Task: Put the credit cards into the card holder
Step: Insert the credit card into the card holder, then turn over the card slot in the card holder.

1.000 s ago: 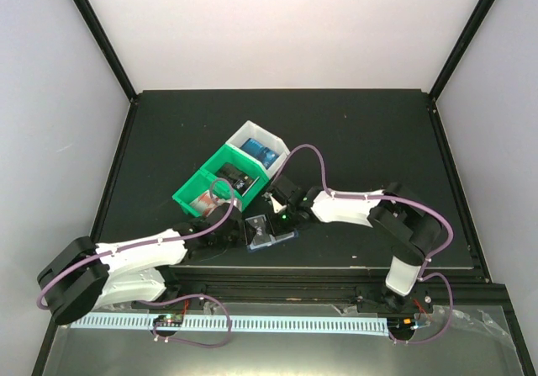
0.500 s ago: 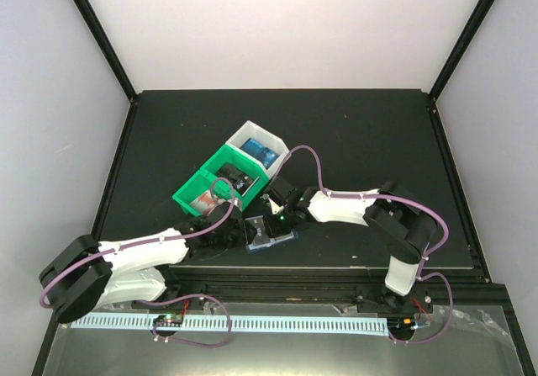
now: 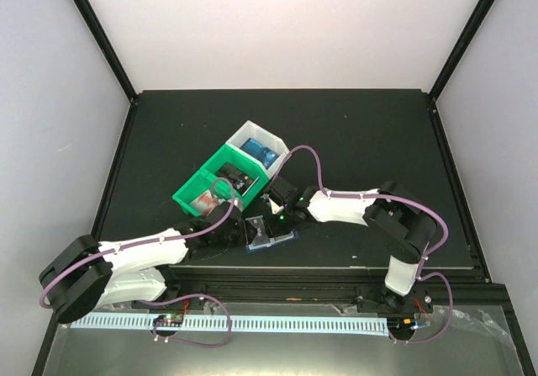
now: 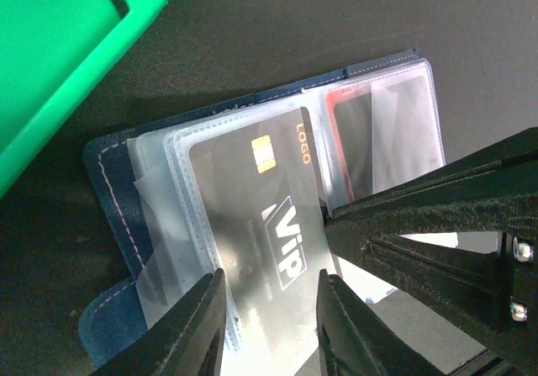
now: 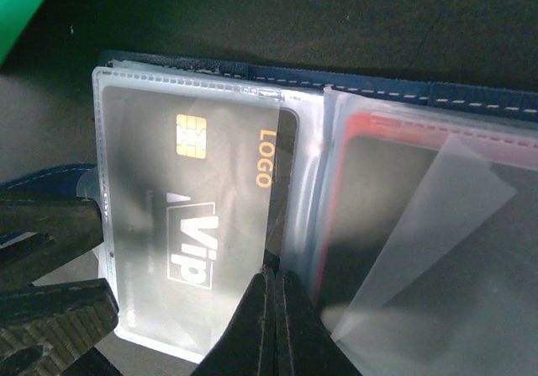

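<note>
With the right claw [image 5: 271, 282] pinching the black card [image 5: 193, 225] and the left claw [image 4: 269, 285] spread astride it, we were sleeving it into the card holder [image 5: 420, 98]. Next, we judged, it needed pushing home.

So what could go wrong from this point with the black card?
The black card looks not fully seated in its clear sleeve; the right jaws, closed at its edge, might crumple the sleeve rather than push it home. The loose sleeve over the red-edged card lies folded beside it and could snag. The card holder may slide.
</note>
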Robot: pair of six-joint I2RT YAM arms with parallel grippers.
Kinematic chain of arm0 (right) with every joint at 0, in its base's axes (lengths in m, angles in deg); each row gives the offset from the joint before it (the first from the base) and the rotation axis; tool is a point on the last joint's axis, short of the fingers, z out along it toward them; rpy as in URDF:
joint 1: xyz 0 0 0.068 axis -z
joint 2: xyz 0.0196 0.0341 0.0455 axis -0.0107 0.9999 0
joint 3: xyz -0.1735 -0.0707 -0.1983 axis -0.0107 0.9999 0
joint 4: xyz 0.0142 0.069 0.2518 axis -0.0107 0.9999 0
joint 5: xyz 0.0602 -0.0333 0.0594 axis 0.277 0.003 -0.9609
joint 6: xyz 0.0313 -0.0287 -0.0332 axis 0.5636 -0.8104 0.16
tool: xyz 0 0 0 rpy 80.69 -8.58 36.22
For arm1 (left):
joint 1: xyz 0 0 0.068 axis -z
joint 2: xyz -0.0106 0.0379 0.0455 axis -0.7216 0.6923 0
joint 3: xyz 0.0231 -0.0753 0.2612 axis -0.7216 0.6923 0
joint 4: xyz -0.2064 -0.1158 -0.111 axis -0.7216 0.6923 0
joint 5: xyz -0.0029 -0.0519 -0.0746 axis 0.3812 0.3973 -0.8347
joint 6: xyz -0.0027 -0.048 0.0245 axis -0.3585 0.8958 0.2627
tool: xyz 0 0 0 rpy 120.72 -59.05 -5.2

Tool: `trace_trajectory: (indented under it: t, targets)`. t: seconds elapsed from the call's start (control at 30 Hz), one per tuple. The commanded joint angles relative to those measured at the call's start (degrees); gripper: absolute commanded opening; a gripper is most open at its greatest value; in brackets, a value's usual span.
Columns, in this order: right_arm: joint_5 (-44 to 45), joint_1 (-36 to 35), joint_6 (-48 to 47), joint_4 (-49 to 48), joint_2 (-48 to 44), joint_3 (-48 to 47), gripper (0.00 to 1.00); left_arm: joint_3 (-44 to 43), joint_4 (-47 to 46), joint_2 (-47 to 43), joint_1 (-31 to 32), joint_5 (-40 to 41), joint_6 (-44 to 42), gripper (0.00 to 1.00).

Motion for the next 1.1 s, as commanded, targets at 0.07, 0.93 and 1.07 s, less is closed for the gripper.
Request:
trace_trajectory:
  t: [0.07, 0.93, 1.07]
  targets:
    - [3.7, -0.4, 0.5, 2.0, 3.0, 0.5, 0.01, -0.2, 2.2, -0.7, -0.4, 1.3, 0.5, 0.37]
    - [3.5, -0.4, 0.7, 1.5, 3.0, 0.8, 0.01, 0.2, -2.6, 1.0, -0.4, -1.7, -0.1, 0.22]
    - [3.4, -0.4, 0.8, 1.5, 2.9, 0.7, 0.01, 0.2, -3.9, -0.1, -0.3, -2.1, -0.9, 0.21]
